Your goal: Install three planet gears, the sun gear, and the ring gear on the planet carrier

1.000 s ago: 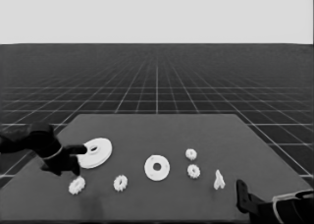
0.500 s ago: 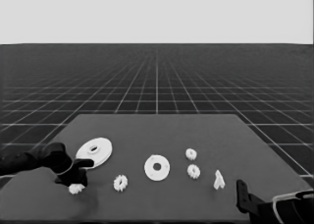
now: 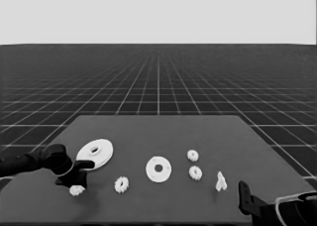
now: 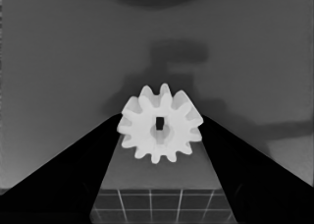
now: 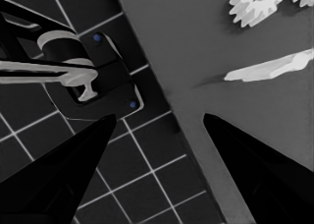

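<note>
We see the left claw (image 3: 74,179) has dropped over the front-left gear (image 4: 160,129), fingers apart straddling it; right claw (image 5: 157,135) parked, apart.

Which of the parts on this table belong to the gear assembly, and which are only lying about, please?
Belong to the job:
- smaller round part
- larger round part
- four gears: one between the left gripper's fingers, one beside it, two farther right

Lying about:
- thin white piece, near the parked right gripper
</note>
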Controlling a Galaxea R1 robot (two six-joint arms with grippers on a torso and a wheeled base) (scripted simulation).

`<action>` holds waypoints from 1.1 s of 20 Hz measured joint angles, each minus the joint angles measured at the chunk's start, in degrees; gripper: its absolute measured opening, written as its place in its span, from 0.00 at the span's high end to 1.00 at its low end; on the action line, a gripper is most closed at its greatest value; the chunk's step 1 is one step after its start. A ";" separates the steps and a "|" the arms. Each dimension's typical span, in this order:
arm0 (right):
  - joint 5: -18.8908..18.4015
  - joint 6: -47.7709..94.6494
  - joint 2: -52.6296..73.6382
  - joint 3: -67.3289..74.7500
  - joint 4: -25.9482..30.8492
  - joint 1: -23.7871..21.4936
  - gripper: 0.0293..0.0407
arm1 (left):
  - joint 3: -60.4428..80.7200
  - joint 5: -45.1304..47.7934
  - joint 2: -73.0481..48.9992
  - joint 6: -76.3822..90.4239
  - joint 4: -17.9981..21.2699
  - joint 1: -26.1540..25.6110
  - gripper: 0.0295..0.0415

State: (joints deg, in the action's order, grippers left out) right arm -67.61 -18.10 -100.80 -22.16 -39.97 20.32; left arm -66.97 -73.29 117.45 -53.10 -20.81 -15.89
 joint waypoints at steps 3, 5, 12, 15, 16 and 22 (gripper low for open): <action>0.00 0.00 0.00 0.00 0.00 0.00 0.19 | 7.16 -7.22 -4.10 -0.91 8.16 10.64 0.86; 0.00 0.00 0.00 0.00 0.00 0.00 0.19 | 7.70 -8.44 -4.45 -0.91 9.86 12.77 0.86; 0.00 0.00 0.00 0.00 0.00 0.00 0.19 | 12.56 -17.39 24.19 -37.86 8.33 14.96 0.86; 0.00 0.00 0.00 0.00 0.00 0.00 0.19 | -5.50 -17.05 46.18 -37.93 9.63 15.23 0.86; 0.00 0.00 0.00 0.00 0.00 0.00 0.19 | -8.34 -16.82 48.19 -36.95 9.74 15.23 0.86; 0.00 0.00 0.00 0.00 0.00 0.00 0.19 | -15.56 -15.70 51.36 -33.04 3.36 8.63 0.86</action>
State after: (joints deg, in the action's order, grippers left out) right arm -67.61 -18.10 -100.80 -22.16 -39.97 20.32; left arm -82.53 -88.99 168.82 -86.13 -17.44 -7.26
